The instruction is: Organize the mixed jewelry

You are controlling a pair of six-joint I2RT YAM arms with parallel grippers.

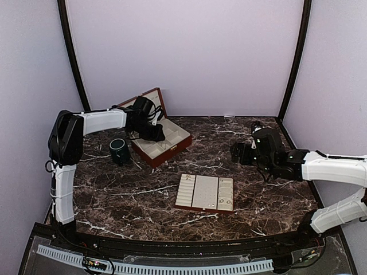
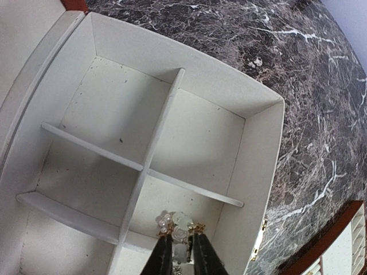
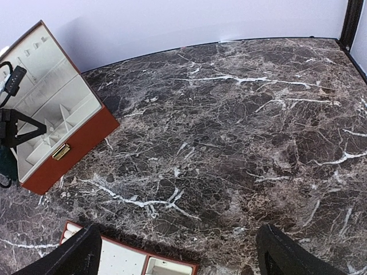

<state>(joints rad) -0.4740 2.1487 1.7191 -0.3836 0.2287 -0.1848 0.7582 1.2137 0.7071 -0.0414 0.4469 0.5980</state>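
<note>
Pale metal, flower-shaped, the jewelry piece is being released from the tips of the left end effector, in the cream-lined red-brown wooden box near the rear-left corner of the dark marble surface. A release so close to a thin divider could spill it into the wrong compartment.

Soft even light from above, walls tinted lilac, faint shadows beside box dividers, white lining bright at upper left; wrist views bowed at edges, fingers blurred along bottom; overhead view slightly soft
</note>
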